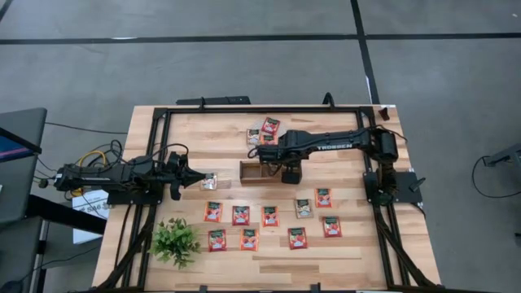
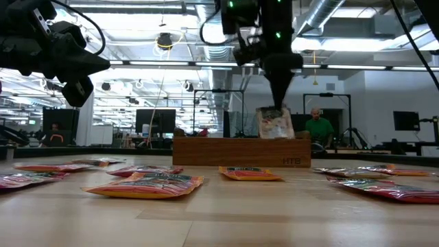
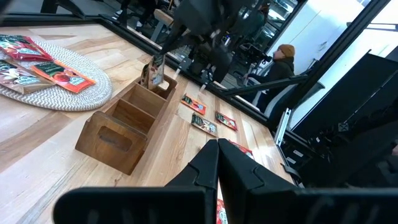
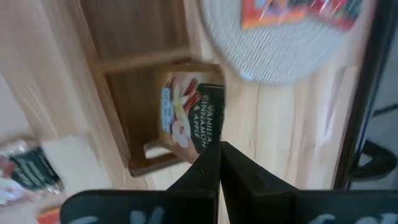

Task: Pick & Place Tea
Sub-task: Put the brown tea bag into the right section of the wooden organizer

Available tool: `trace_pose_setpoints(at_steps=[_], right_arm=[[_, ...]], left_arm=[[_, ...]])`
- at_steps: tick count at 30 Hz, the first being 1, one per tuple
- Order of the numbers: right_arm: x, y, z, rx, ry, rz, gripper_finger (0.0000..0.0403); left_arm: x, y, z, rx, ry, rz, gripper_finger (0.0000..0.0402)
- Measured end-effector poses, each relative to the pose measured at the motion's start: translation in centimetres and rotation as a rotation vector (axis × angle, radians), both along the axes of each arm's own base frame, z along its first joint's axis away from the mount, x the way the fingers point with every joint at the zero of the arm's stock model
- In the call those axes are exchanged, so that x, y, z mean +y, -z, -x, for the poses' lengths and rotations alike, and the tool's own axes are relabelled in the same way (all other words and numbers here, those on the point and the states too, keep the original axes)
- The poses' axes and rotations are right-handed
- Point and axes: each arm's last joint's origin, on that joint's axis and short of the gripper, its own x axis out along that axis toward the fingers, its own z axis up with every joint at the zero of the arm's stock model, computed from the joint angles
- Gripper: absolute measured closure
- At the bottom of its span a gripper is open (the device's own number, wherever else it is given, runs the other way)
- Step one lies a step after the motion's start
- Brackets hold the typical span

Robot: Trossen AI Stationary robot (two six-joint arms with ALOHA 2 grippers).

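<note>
The tea is several small flat sachets. Most lie red-orange in two rows (image 1: 269, 216) on the table's near half, and a few lie on the round woven mat (image 1: 262, 132). My right gripper (image 2: 278, 104) is shut on a pale, dark-banded sachet (image 2: 274, 125) over the right end compartment of the wooden tray (image 1: 254, 172). My left gripper (image 1: 199, 174) waits shut at the table's left, beside a silvery sachet (image 1: 210, 182) lying flat. My right gripper pinches the sachet's top edge (image 4: 208, 142) between its two fingers, at the dark-banded end. The fingers come from above, pointing steeply down. The sachet hangs upright below them, at the tray's end compartment (image 4: 155, 149). How low its lower edge reaches, and whether it touches the floor, I cannot tell.
A small green plant (image 1: 175, 242) stands at the near left corner. A black frame (image 1: 244, 110) runs around the table. The tray's other two compartments (image 3: 127, 115) show nothing inside. People sit in the room beyond (image 2: 319, 127).
</note>
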Motion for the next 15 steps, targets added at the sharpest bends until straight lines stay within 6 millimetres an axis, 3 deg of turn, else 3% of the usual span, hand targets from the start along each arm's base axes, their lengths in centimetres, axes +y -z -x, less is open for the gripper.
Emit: trace_pose_setpoints(at_steps=[6, 15], right_arm=[[0.06, 1.46, 0.39, 0.023, 0.029, 0.001, 0.0403], [0.01, 1.46, 0.25, 0.01, 0.025, 0.034, 0.0403]], left_arm=[[0.0, -0.01, 0.0, 0.0, 0.0, 0.0, 0.0402], [0.0, -0.01, 0.0, 0.0, 0.0, 0.0, 0.0402]])
